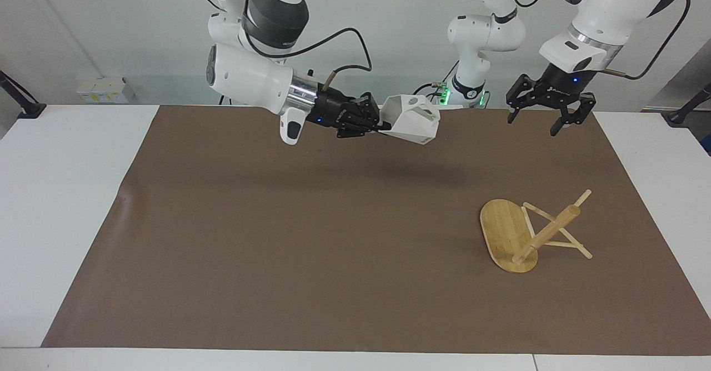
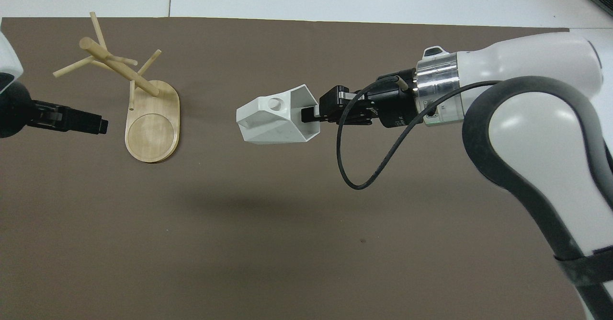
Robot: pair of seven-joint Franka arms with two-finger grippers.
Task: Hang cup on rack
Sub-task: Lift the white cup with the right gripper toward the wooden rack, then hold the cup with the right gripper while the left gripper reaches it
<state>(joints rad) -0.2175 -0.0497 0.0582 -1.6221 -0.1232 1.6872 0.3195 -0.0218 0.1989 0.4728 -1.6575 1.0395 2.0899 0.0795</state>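
The white faceted cup is held in the air on its side, its handle with the round hole on top; it also shows in the overhead view. My right gripper is shut on the cup's rim, over the middle of the brown mat. The bamboo rack stands upright on its oval base at the left arm's end of the mat, with thin pegs sticking out of the post. My left gripper is open and empty, raised over the mat beside the rack's base.
The brown mat covers most of the white table. A third robot base stands at the table's edge between the two arms. The cup's shadow lies on the mat under it.
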